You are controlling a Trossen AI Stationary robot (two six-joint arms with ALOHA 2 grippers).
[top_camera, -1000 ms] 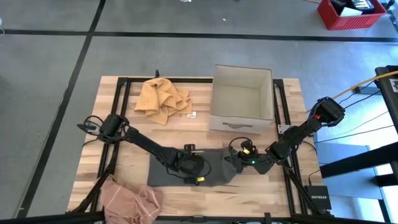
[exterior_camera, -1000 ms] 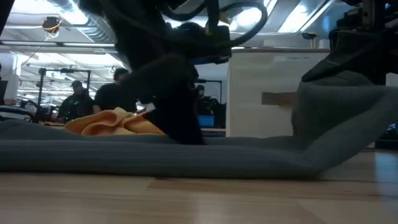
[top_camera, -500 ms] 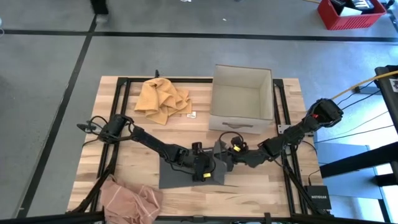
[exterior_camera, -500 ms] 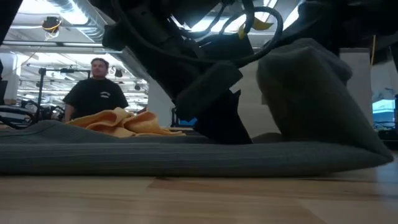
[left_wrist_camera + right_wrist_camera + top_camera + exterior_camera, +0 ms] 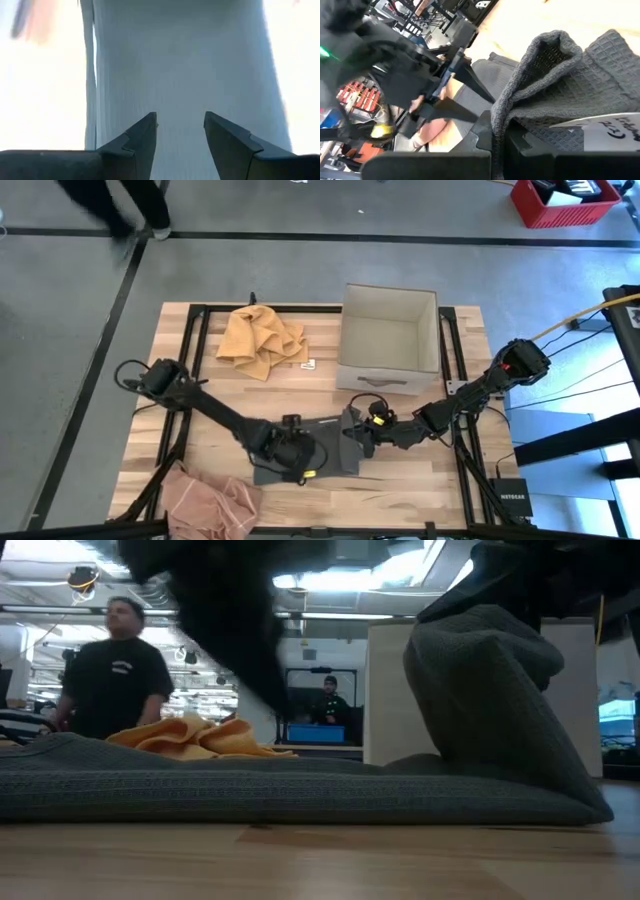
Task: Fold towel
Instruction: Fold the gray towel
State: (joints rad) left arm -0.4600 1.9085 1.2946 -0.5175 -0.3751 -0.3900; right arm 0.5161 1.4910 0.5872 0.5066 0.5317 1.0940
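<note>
A dark grey towel [image 5: 300,448] lies on the near middle of the wooden table; in the low view it shows as a flat band [image 5: 250,790]. Its right part [image 5: 490,680] stands raised in a hump, and my right gripper [image 5: 353,430] is shut on it. My left gripper [image 5: 305,458] hovers open over the towel's flat middle. The left wrist view shows its two fingers apart [image 5: 180,130], only ribbed grey cloth [image 5: 180,60] beyond them and nothing between them. My right gripper pinches the towel's right end, a bunched fold [image 5: 520,110] beside a white label [image 5: 605,125], between its two fingers. The fingers come from the table's right, slanting slightly down. The held part is lifted and drapes over the fingers; the rest lies flat on the table.
A crumpled orange cloth [image 5: 262,335] lies at the far left and an open cardboard box [image 5: 390,340] stands at the far middle. A pink cloth [image 5: 210,500] lies at the near left corner. People [image 5: 115,670] are in the room behind the table.
My right gripper has carried the towel's right end up and toward the table's left, so that end now stands in a hump and the towel covers less of the table. My left gripper has risen off the towel and drawn back toward the left.
</note>
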